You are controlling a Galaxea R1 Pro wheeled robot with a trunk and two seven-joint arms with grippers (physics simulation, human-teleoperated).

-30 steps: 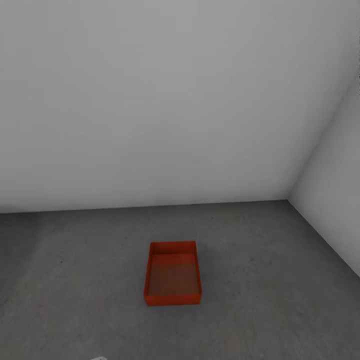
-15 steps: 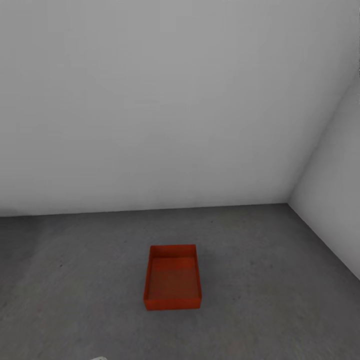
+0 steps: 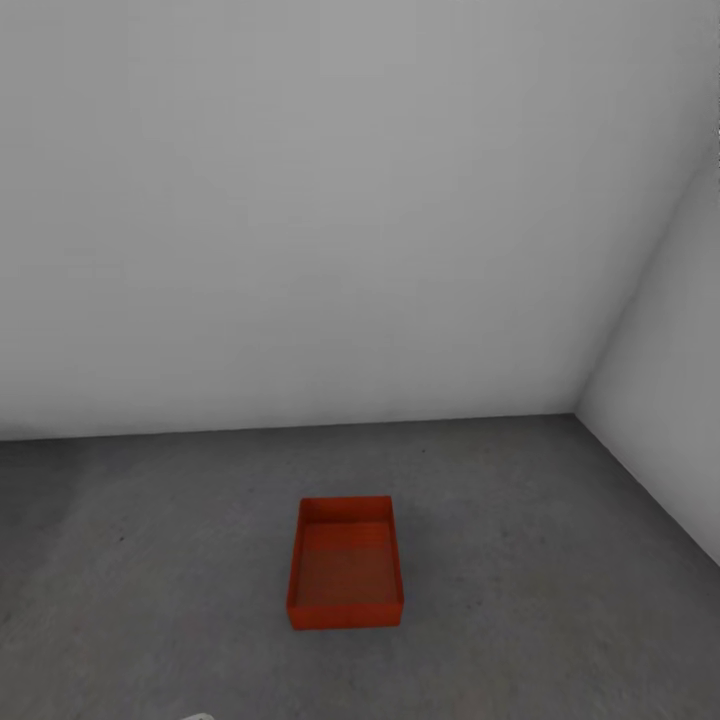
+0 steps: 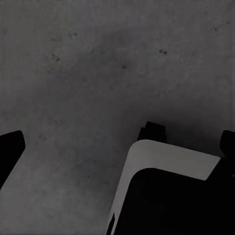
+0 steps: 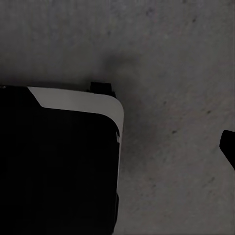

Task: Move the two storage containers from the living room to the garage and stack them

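— Grey concrete floor [image 3: 520, 560] runs back to two plain white-grey walls [image 3: 330, 200] that meet in a corner at the head view's right. What stands on it?

— One orange-red storage container [image 3: 346, 565], open top up, flat on the floor, well apart from both walls. It looks empty inside. A small pale sliver [image 3: 198, 716] is cut off by the bottom edge; I cannot tell what it is.

— Any change from the earlier head pictures?

— The container and the wall-floor line both sit slightly lower in the picture than a second ago. The whole scene shifted together, so the camera moved, not the box.

— And the left wrist view?

— Rough dark floor [image 4: 88, 73], with a black body edged by a white panel [image 4: 166, 161], part of the robot's own body, I think. A dark tip [image 4: 10, 147] is cut by the edge; whether the left end effector is spread or pressed together, I cannot tell.

— Right wrist view?

— Same floor [image 5: 171, 58], a black body with a white panel [image 5: 83, 103], and a dark tip [image 5: 229, 147] cut off at the edge. The right end effector's state is just as unreadable.
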